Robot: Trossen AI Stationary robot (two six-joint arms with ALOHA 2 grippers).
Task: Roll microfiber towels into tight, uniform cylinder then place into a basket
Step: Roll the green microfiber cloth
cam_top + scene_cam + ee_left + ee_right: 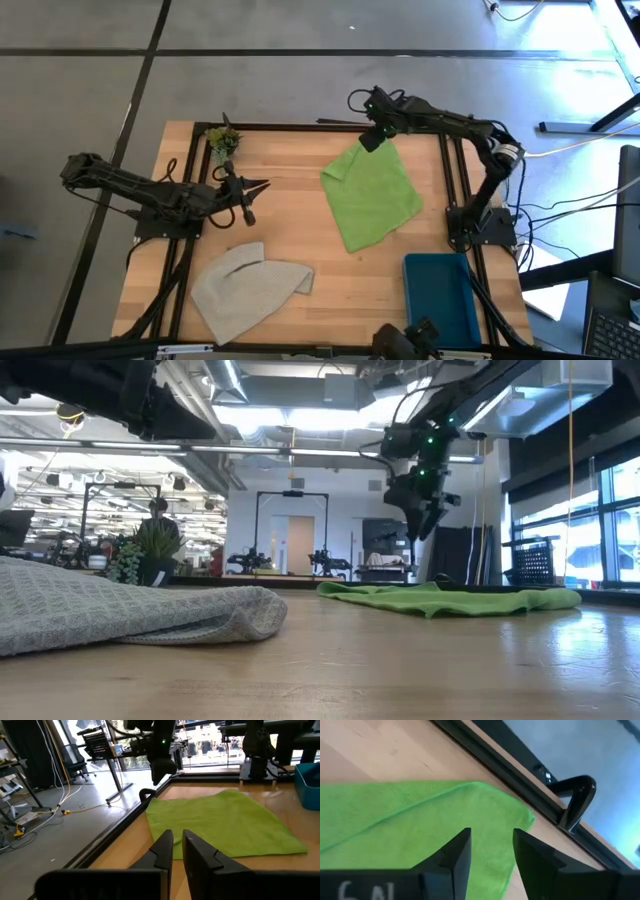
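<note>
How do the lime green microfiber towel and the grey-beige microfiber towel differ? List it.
The lime green microfiber towel lies spread near the table's far right side, under the right pincer; the grey-beige microfiber towel lies near the front left, away from both pincers. The green one lies flatter; the grey one has folded-over edges. Neither is rolled, and both are outside the dark teal plastic bin.

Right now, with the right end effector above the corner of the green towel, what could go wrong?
1. The right end effector hangs open over the far corner of the green towel; closing there may catch only one layer of the folded edge.
2. That corner lies close to the black table frame, so the fingers might hit it.
3. The basket sits near the towel's other end, so pulling could drag the cloth against it.
</note>
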